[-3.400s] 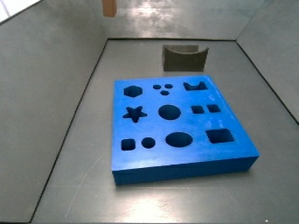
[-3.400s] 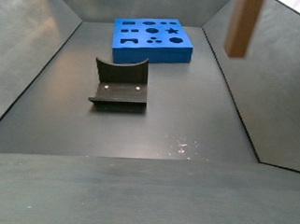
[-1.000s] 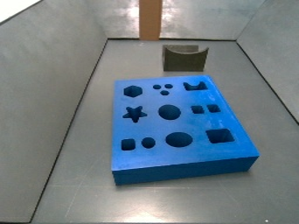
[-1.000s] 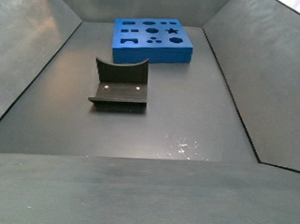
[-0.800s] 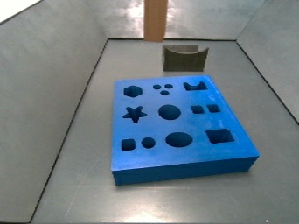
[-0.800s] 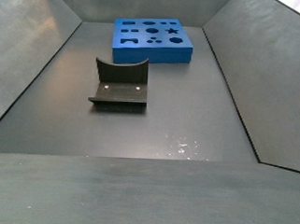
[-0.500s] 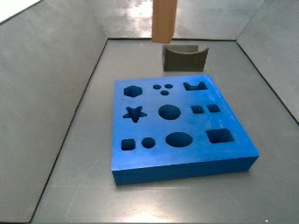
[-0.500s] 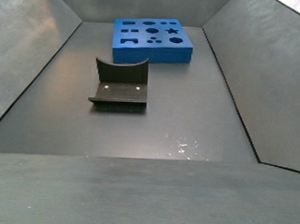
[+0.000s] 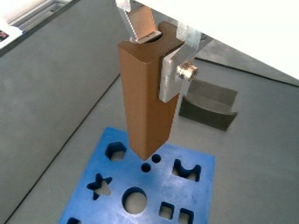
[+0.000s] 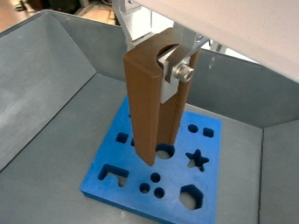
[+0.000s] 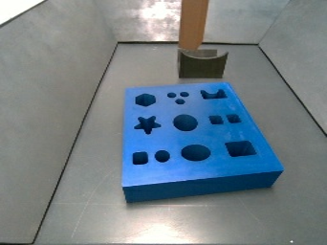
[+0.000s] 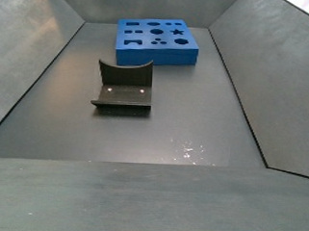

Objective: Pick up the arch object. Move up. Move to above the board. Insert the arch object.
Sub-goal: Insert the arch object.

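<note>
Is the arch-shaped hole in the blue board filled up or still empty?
Empty. On the board, the arch cutout is a dark hole. The gripper holds a wooden bar high above the board.

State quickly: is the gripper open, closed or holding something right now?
Gripper: closed on the wooden bar, above the board; the arch object lies untouched.

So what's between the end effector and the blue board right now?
The tall wooden bar: clamped in the end effector, it hangs down over the board. Both wrist views show this.
</note>
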{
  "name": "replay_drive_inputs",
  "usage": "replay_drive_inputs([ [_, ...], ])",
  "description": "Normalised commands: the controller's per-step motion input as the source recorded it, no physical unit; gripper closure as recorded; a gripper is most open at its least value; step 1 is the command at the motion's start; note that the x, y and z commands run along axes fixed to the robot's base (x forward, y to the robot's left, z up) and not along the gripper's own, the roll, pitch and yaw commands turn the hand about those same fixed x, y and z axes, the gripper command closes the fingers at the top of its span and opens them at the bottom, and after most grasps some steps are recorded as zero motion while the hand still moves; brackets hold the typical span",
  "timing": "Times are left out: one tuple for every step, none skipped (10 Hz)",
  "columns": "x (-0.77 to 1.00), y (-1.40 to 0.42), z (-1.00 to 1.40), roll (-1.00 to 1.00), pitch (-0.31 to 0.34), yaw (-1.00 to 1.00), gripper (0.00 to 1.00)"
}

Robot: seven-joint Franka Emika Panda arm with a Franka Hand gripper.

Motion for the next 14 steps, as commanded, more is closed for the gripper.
replay_drive_inputs([
  [0.87,0.01,-0.13,0.05,0.06,-0.22,1.0],
  [0.85,0.0,-0.16,0.06,0.051,-0.23,1.0],
  [0.76,0.0,-0.21,0.08,0.044,-0.28,1.0],
  [0.7,0.0,-0.19,0.07,0.034,-0.34,1.0],
  [0.65,0.0,-0.16,0.06,0.019,-0.41,1.0],
  [0.49,0.0,-0.12,0.03,0.0,-0.56,1.0],
  [0.41,0.0,-0.07,0.0,-0.003,-0.69,1.0],
  [0.31,0.0,-0.07,0.0,-0.017,-0.78,1.0],
  [0.17,0.0,-0.13,0.01,-0.039,-0.91,1.0],
  [0.07,0.0,-0.18,0.03,-0.051,-0.98,1.0],
  [0.02,0.0,-0.21,0.04,-0.053,-1.0,1.0],
  [0.0,0.0,-0.3,0.08,-0.05,-1.0,1.0],
  [0.02,0.0,-0.35,0.1,-0.05,-1.0,1.0],
  [0.01,0.0,-0.33,0.09,-0.059,-1.0,1.0],
])
